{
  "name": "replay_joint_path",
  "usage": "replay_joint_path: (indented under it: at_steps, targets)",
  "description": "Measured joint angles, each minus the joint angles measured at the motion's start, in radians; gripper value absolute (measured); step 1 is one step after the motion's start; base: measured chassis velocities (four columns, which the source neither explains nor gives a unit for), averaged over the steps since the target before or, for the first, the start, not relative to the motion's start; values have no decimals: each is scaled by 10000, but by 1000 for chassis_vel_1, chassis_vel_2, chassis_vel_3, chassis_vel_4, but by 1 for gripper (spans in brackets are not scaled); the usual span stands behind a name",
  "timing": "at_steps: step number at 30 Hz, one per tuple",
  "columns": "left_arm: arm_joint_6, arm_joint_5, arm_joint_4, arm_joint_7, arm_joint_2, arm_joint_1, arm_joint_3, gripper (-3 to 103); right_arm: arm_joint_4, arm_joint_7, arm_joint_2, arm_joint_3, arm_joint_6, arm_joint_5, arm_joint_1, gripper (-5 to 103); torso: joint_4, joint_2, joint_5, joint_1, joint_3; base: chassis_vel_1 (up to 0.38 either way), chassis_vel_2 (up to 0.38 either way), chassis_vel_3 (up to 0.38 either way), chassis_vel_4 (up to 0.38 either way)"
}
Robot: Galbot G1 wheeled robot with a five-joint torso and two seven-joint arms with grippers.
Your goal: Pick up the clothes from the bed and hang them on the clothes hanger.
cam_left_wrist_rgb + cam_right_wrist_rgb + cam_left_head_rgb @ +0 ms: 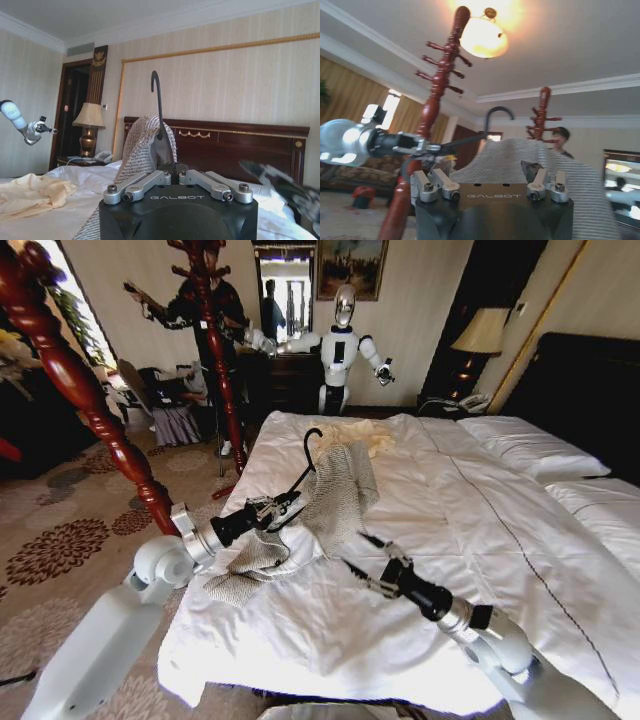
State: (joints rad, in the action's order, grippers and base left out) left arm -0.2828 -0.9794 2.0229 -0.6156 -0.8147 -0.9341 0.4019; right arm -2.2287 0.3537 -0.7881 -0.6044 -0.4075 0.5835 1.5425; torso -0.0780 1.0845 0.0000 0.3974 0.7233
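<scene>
The grey-beige ribbed clothes (340,490) hang draped over the black clothes hanger (312,436), whose hook points up. One end of the garment trails onto the white bed (470,530) near its left edge. My left gripper (287,508) is shut on the hanger just below the hook. The left wrist view shows its fingers (150,181) closed around the hanger stem (159,107), with the clothes (142,145) behind. My right gripper (360,554) stands open just right of the hanging garment and holds nothing. In its wrist view the clothes (520,160) hang close ahead, between the spread fingers (434,184).
A pale cream garment (366,436) lies farther up the bed. White pillows (530,445) rest against the dark headboard. A red-brown wooden coat stand (212,350) rises beyond the bed's left side, and a second turned post (80,390) stands nearer. Another robot (340,350) is at the far wall.
</scene>
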Motion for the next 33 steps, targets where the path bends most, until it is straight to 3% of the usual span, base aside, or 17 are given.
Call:
replay_joint_path:
  at_steps: [2,3,6,10,11,14,16,20,25,33]
  targets:
    - [1,2,-124,-230,92,17,99,2,-95,-366,113,-93,97,136,-38,83,1,1,2,0,0,0,0,0,0]
    - [1,3,-250,-509,175,18,199,2,-218,-577,284,-198,187,488,-79,93,-1,1,1,0,0,0,0,0,0]
    - [1,3,-386,-926,224,-31,356,2,-324,-495,588,-336,221,1196,-167,97,-2,0,2,0,0,0,0,0,0]
    - [12,65,-454,-1680,199,-203,616,2,-297,914,1431,-809,307,3154,-349,100,0,0,0,0,0,0,0,0,0]
    - [12,65,-454,-1680,199,-203,616,2,-297,914,1431,-809,307,3154,-349,100,0,0,0,0,0,0,0,0,0]
    - [41,177,-425,-2023,308,-318,715,2,-4,2723,2244,-1540,962,4589,-436,100,-1,1,3,0,0,0,0,0,0]
    - [45,178,-399,-2097,355,-330,742,2,142,3057,2499,-1736,1097,4759,-518,100,-2,1,3,0,0,0,0,0,0]
    - [70,83,-146,-2268,650,-412,802,2,890,4028,3729,-2314,1606,5236,-964,100,-1,0,4,0,0,0,0,0,0]
    - [80,-27,250,-2451,953,-511,674,2,1787,4881,4713,-2188,1784,5851,-1694,100,1,0,3,0,0,0,0,0,0]
    - [133,-69,648,-2712,1213,-556,595,2,3138,6271,5667,-1998,1963,5919,-2538,100,0,0,3,0,0,0,0,0,0]
